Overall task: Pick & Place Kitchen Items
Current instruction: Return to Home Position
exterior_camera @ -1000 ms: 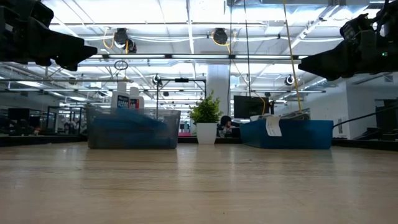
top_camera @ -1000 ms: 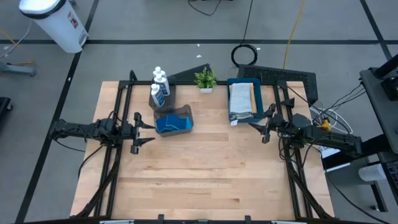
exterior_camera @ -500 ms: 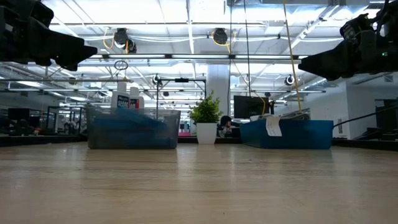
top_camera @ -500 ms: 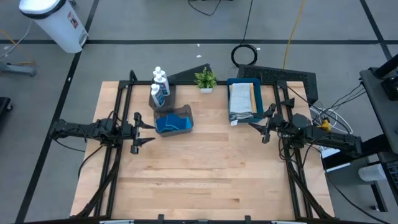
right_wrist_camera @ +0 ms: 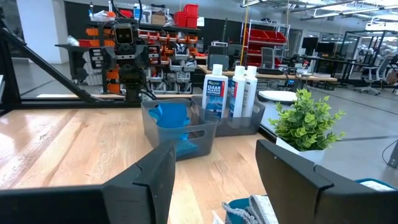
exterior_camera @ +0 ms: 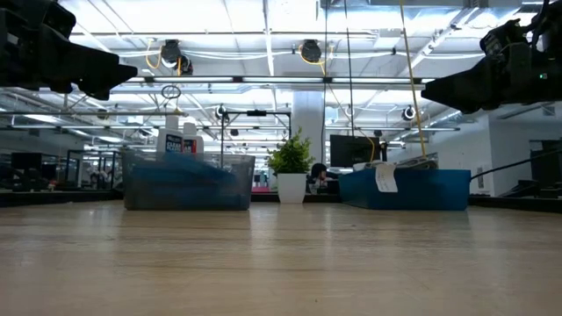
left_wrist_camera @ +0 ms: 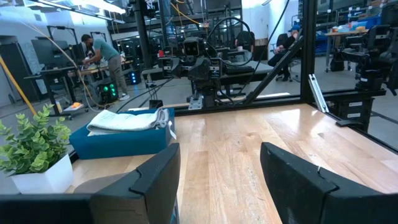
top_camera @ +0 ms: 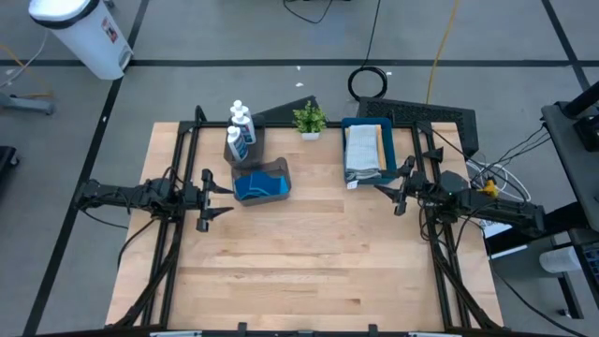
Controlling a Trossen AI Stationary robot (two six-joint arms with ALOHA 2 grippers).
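A light wooden worktop point(top_camera: 309, 271) stands on a grey floor point(top_camera: 234, 33) crossed by dark tape lines point(top_camera: 234, 63), with a white waste bin point(top_camera: 82, 36) and a coiled black cable point(top_camera: 371, 82) nearby, in a bright open hall with ceiling strip lights point(exterior_camera: 219, 44), a white column point(exterior_camera: 309, 118) and shelves of red bins point(right_wrist_camera: 186, 12).

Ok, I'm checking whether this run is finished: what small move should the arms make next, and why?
Probably none: park both arms here. The left pincer and right pincer hang open and empty at the table's sides, the bottles and sponges sit in their bins, the cloths lie in the blue tray, and no loose item shows on the wood.
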